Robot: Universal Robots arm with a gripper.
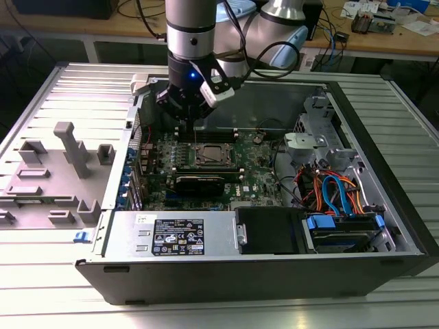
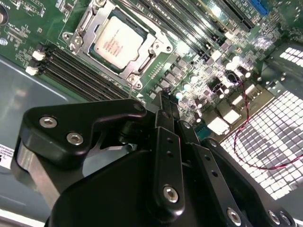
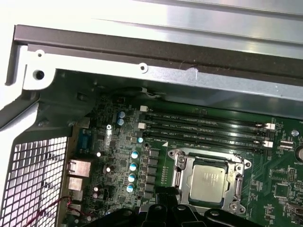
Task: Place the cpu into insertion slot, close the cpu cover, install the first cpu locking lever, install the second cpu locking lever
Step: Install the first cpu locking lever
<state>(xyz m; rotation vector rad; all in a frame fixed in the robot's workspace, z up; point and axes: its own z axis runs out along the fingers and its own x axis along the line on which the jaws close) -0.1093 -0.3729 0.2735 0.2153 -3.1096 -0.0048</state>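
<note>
1. My end effector [image 2: 163, 101] hangs over the green board [image 2: 189, 61]. It is closed, fingertips together, with nothing between them that I can see.
2. The cpu [image 2: 118, 40] lies flat in the insertion slot [image 2: 100, 57], below and just ahead of the end effector's tip and apart from it.
3. The cpu cover [image 2: 87, 20] lies down around the chip, so I judge the first locking lever to be the step in hand. I cannot tell whether either lever is latched.
4. That step calls for a fine descent beside the cover's edge, keeping off the chip.
</note>
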